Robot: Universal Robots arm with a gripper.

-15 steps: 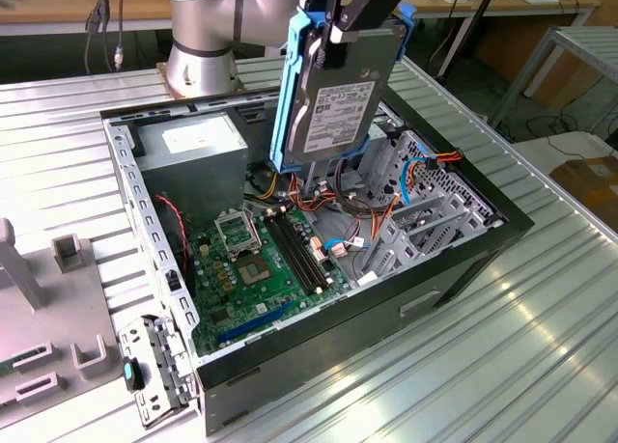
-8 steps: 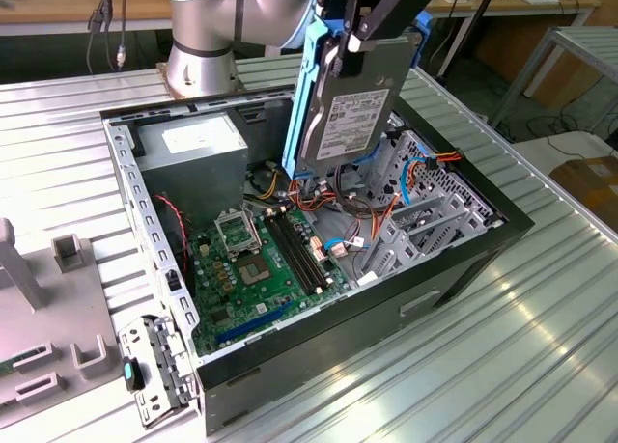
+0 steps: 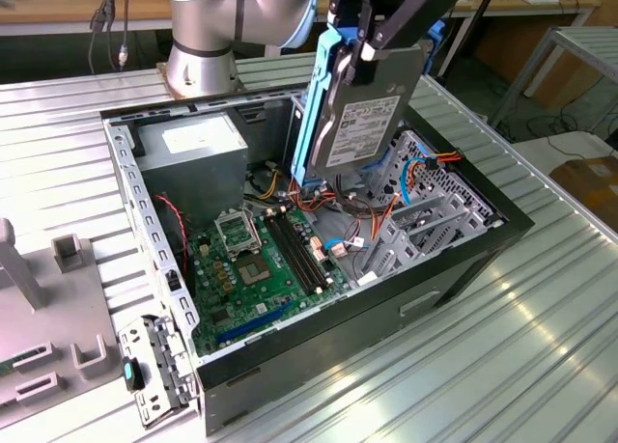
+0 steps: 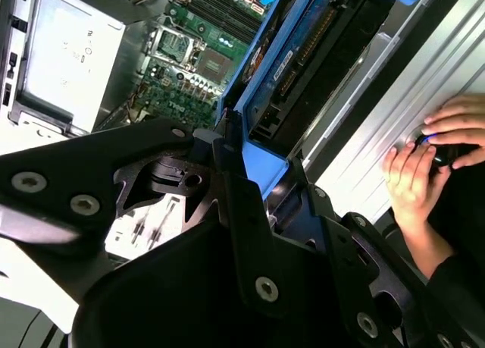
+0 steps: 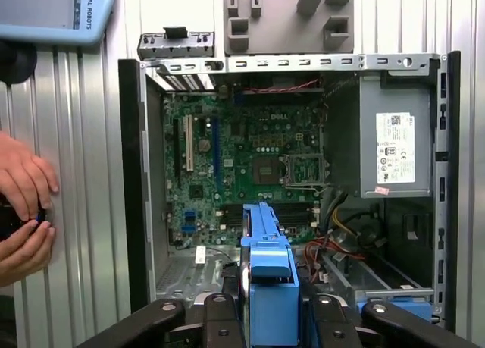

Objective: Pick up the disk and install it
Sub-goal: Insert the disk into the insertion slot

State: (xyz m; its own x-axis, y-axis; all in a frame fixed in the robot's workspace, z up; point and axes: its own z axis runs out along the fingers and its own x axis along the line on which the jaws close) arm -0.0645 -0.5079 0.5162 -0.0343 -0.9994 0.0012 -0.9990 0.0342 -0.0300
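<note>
The gripper (image 3: pixel 370 49) is grasping the disk (image 3: pixel 365 124) by its top edge, holding it nearly upright above the open computer case (image 3: pixel 319 366) on the table (image 3: pixel 541 356).

Open PC case (image 3: pixel 386 319) on ribbed metal table (image 3: pixel 512 366), green mobo (image 3: pixel 259 274) inside, grey PSU (image 3: pixel 208 173) w/ white sticker (image 3: pixel 197 137)

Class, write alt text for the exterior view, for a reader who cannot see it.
The tool holds the disk on edge above an open computer case, whose green motherboard and grey power supply lie exposed on a ribbed metal table.
</note>
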